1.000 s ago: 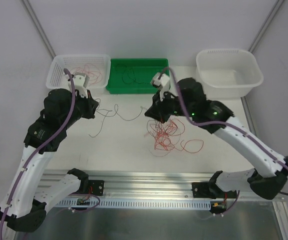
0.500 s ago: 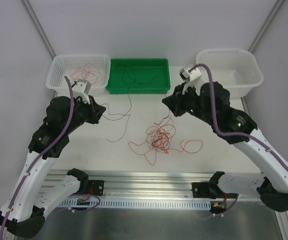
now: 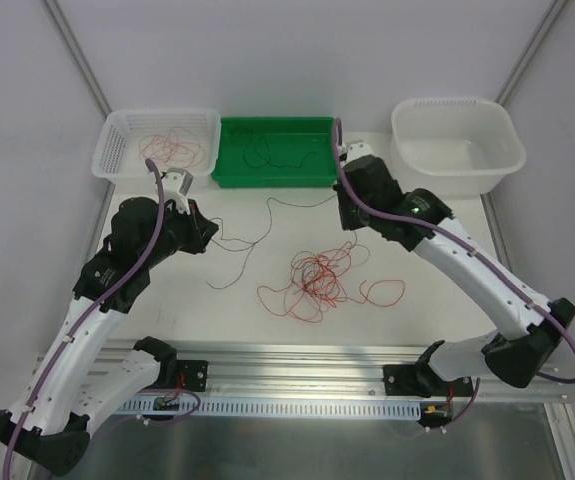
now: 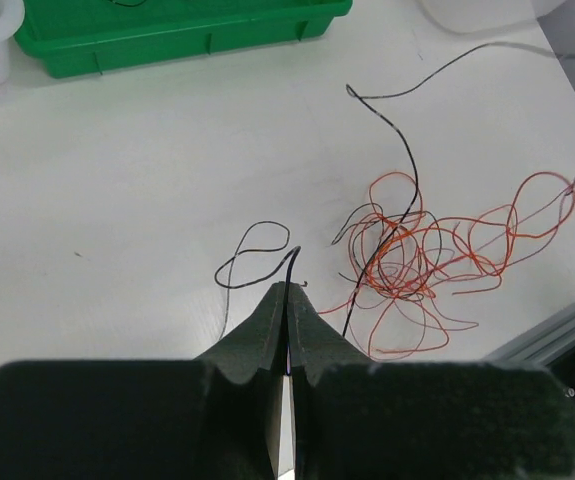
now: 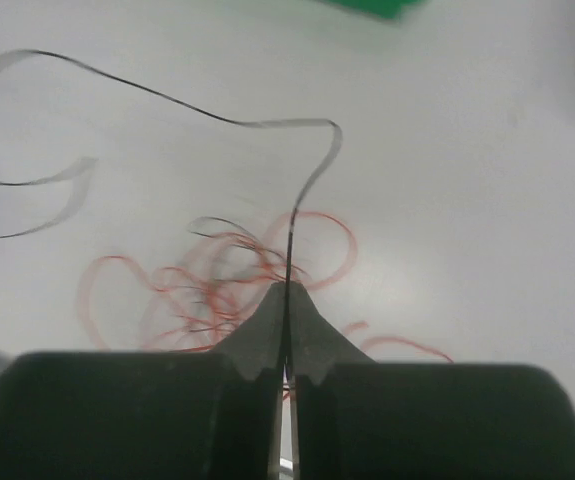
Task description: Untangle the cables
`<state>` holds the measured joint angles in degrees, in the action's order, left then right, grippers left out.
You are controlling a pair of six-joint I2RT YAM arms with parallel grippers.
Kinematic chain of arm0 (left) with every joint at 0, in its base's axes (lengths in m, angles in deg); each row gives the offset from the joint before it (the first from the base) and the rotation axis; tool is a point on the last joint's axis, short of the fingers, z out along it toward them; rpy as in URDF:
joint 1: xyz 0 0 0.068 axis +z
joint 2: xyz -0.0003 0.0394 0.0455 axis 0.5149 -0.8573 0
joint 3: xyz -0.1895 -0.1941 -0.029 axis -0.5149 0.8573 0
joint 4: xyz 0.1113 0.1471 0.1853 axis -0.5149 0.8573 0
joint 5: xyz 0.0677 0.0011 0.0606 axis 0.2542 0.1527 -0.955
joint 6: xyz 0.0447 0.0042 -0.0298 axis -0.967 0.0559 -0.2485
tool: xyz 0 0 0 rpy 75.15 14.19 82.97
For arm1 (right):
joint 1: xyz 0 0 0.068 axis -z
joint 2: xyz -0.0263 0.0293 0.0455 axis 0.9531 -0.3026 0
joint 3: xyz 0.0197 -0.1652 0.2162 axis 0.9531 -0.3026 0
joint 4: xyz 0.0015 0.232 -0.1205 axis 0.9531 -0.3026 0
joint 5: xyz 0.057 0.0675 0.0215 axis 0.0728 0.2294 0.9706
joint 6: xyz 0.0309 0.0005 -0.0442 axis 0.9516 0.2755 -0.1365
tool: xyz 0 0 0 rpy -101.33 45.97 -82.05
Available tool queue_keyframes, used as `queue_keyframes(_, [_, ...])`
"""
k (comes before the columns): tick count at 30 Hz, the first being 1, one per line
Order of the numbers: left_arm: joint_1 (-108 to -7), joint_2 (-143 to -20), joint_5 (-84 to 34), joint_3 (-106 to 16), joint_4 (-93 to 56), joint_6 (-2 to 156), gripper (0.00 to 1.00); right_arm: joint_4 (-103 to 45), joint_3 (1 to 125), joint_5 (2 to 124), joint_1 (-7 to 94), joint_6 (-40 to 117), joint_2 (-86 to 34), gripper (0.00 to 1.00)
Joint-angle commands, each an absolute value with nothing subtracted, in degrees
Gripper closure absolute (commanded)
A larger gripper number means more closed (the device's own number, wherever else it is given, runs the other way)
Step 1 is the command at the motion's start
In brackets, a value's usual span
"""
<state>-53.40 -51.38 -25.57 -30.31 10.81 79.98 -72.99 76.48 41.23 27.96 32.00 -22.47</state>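
Left claw [image 4: 289, 290]: closed, a thin dark wire [image 4: 294, 260] was pinched between the tips; also seen from above [image 3: 200, 236], high over the tabletop [image 3: 197, 310] left of centre.
Right claw [image 5: 287, 290]: closed, a black wire [image 5: 294, 230] was gripped at the tips; seen from above [image 3: 344, 207] just in front of the green tray [image 3: 277, 181].
Black wire: risen straight from the right tips, bent over in a hook, then run off to the left in a long, loose curve above the tabletop.
Dark wire: curled in a small loop just beyond the left tips, on the tabletop.
Same strand or two: could not be told.
Orange-red tangle [image 3: 319, 275]: laid loose on the tabletop between the two arms, a few dark strands mixed in, single loops spread out to the left and right; touched by neither claw.
Green tray: placed at the far edge, centre; thin dark wires [image 3: 267, 152] were held inside.
White basket [image 3: 107, 160]: placed left of the tray, touching it; red wires [image 3: 172, 148] were curled inside.
White tub [image 3: 512, 145]: placed right of the tray, apart from it.
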Motion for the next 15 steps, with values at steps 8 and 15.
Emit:
queue_keyframes(8, [-53.14, -52.79, -22.27, -27.81, 5.98, 82.94, 1.0, -86.56, 69.57, 1.39, 24.78, 35.28, -35.45, 0.99])
queue_keyframes(15, [-53.14, -52.18, -22.36, -26.49, 5.54, 83.12, 1.0, -71.27, 63.53, 11.74, 17.45, 28.5, -29.31, 0.99])
